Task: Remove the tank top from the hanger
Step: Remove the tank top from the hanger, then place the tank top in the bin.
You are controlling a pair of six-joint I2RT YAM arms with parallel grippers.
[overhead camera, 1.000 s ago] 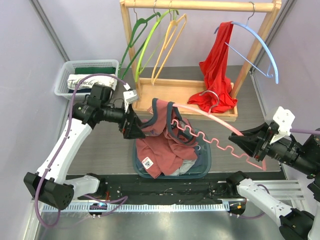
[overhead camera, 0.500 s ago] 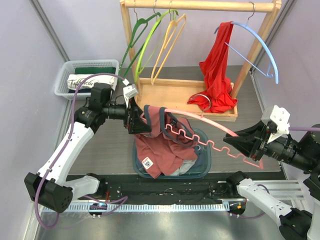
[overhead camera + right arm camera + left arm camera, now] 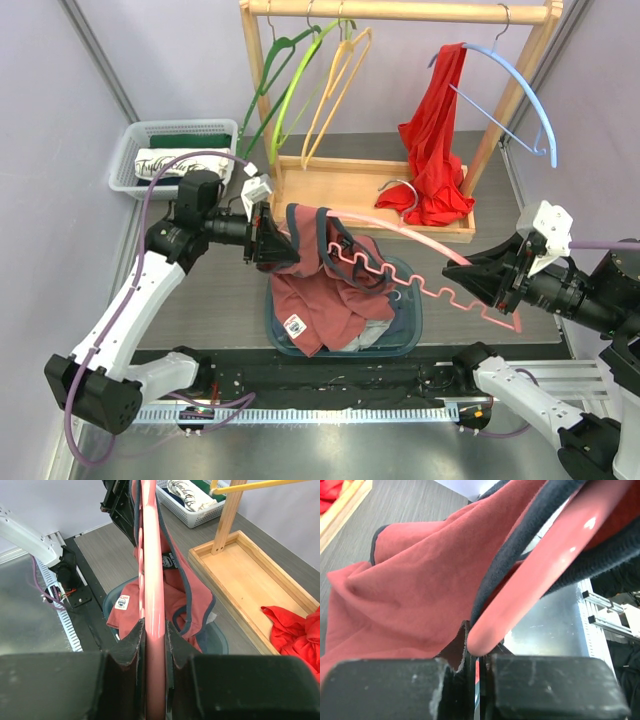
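A maroon tank top (image 3: pixel 320 290) with navy trim hangs from a pink hanger (image 3: pixel 400 232), its lower part draped into the bin. My left gripper (image 3: pixel 270 238) is at the hanger's left end, shut on a thin fold of the tank top's shoulder. In the left wrist view the jaws (image 3: pixel 477 665) are pressed together on a sliver of red cloth, with the hanger (image 3: pixel 535 575) tip resting just above them and the tank top (image 3: pixel 410 590) to its left. My right gripper (image 3: pixel 492 283) is shut on the hanger's right end. The right wrist view shows the gripper (image 3: pixel 154 630) clamping the hanger (image 3: pixel 151 555), with the tank top (image 3: pixel 192 597) beyond it.
A dark blue bin (image 3: pixel 405 330) sits under the garment. Behind stands a wooden rack (image 3: pixel 400 12) with green, lime and yellow hangers, plus a blue hanger carrying a red garment (image 3: pixel 432 150). A white basket (image 3: pixel 140 150) of folded clothes is at the back left.
My left gripper has closed from wide open onto the tank top at the hanger's left end. The right arm has shifted the hanger slightly up and left.
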